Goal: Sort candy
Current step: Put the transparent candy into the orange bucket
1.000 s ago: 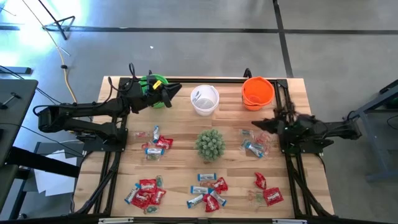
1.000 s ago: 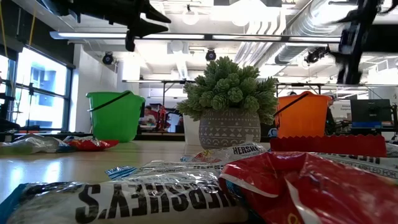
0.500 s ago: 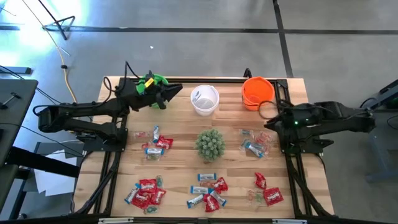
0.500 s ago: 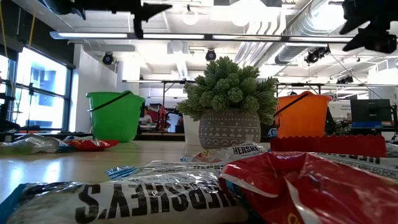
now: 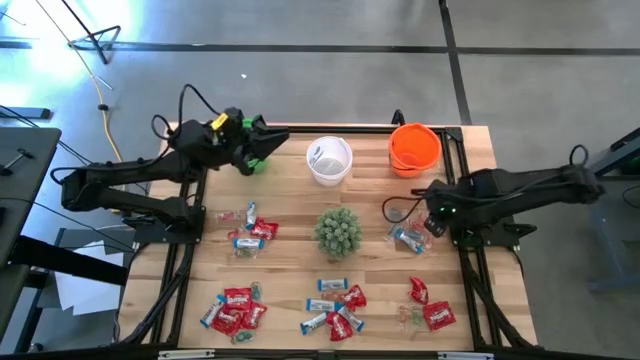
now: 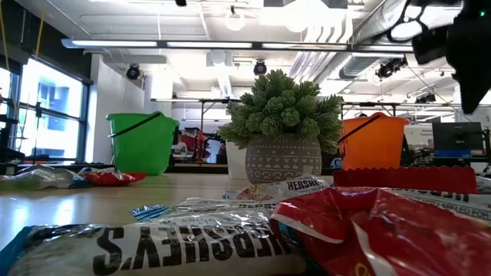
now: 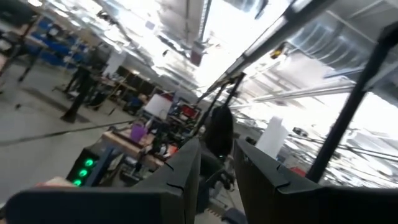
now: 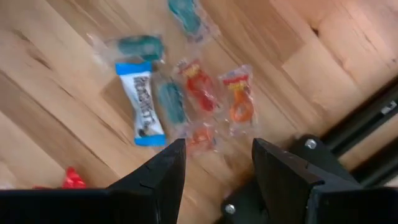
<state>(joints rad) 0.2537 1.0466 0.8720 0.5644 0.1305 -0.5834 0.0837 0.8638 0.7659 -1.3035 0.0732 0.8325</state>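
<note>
From the low view I read "HERSHEY'S" upside down in dark capitals on the pale wrapper (image 6: 153,245) nearest the camera on my table, and part of the same word, "HERSHE", on another pale wrapper (image 6: 295,186) behind it; nothing else is legible to me

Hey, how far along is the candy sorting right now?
Barely started, by the look of it. Nothing visibly sorted: mixed candy piles still lie across the table, for instance the front-left pile and the front-middle pile. In hand: the right end effector, open and empty, hovers over the right pile. The left end effector is raised near the green cup. Nearly all sorting remains.
</note>
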